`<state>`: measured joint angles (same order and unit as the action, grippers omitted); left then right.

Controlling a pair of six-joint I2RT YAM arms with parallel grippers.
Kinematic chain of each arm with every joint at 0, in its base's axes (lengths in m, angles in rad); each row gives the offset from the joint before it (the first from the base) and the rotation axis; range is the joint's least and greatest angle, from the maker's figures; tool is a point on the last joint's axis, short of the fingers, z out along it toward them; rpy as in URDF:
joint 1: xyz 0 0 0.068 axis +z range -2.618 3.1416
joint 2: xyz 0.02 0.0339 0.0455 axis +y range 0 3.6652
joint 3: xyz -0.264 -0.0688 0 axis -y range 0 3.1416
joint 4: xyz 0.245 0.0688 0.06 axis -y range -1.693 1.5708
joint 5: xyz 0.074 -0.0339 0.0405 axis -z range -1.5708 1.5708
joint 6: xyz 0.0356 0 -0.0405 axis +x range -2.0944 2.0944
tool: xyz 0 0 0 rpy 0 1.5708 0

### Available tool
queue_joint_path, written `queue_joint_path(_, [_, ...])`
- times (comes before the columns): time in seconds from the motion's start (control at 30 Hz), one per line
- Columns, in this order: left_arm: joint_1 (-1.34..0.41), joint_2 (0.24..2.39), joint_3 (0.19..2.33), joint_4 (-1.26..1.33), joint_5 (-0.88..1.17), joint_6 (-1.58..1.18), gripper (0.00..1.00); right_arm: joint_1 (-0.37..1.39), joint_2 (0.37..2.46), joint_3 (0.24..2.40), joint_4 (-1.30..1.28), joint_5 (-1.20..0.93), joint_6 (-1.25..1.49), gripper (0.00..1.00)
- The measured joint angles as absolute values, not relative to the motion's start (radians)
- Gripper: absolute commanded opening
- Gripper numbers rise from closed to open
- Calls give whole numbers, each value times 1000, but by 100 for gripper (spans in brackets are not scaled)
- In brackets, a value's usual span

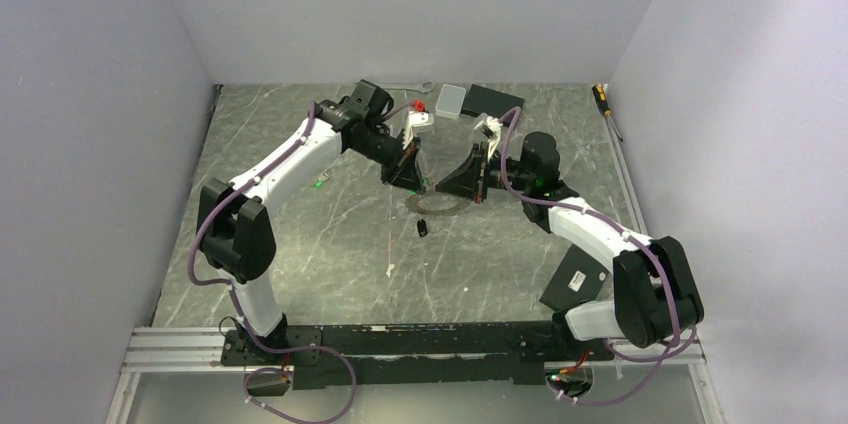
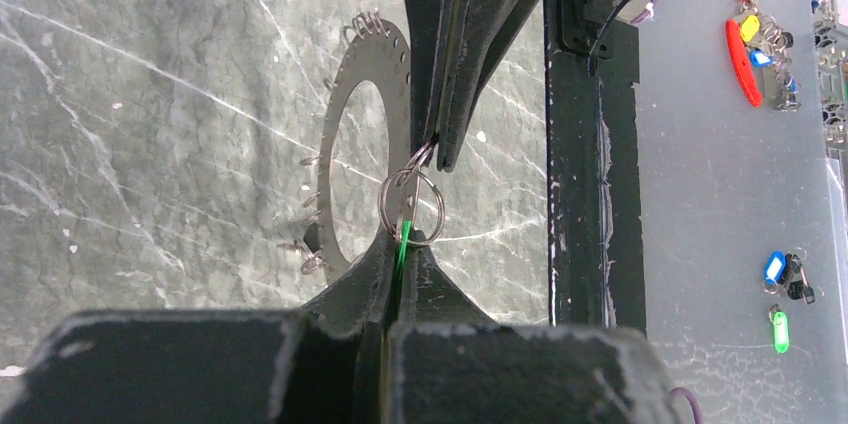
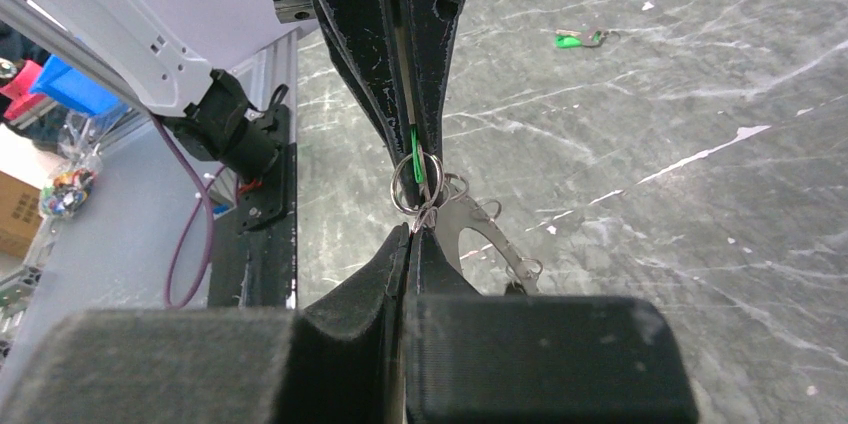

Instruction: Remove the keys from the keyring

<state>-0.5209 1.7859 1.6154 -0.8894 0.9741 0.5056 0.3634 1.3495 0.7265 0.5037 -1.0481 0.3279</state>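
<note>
**Tip to tip over the table:** the two arms meet above the middle of the grey marbled table (image 1: 330, 264) with one small silver keyring (image 2: 411, 206) strung between them.

The left gripper (image 2: 401, 262) is pressed together on a green-headed key (image 3: 415, 156). The green sliver is clamped flat between its pads, and its green end pokes out to where it is threaded on the ring. Facing it, the right gripper (image 3: 413, 239) is also pressed shut, nipping the far edge of the same ring.

The ring hangs clear of the table. With it hangs a flat metal disc (image 2: 385, 56) whose rim carries a row of tiny loops.

The coming move looks to turn on this straight line of left gripper, key, ring and right gripper. The key's long axis runs back along the left fingers, away from the ring. The ring stands roughly edge-on to both sets of jaws, and neither arm is nearer because each already has its piece. Freeing the key probably means working it round the ring's coil rather than simply drawing the arms apart, and a slip at either pinch could drop everything onto the table.

A second green-headed key (image 3: 568, 40) lies loose on the table off to the left arm's side. A small dark piece (image 1: 422, 228), possibly the black-headed key, hangs from the disc's rim.
</note>
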Motion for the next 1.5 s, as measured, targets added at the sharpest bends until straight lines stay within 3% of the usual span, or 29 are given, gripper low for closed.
queue_joint_path(0.73, [-596, 1890, 1592, -915, 836, 511, 0, 356, 1357, 688, 728, -1111, 439, 0])
queue_joint_path(1.1, [-488, 1866, 1526, -877, 900, 476, 0, 338, 1357, 688, 727, -1111, 435, 0])
queue_joint_path(1.3, [-383, 1798, 1488, -798, 953, 411, 0, 282, 1325, 689, 574, -1110, 368, 0])
queue_joint_path(1.5, [-299, 1785, 1467, -717, 998, 348, 0, 258, 1261, 774, 149, -1132, 129, 0])
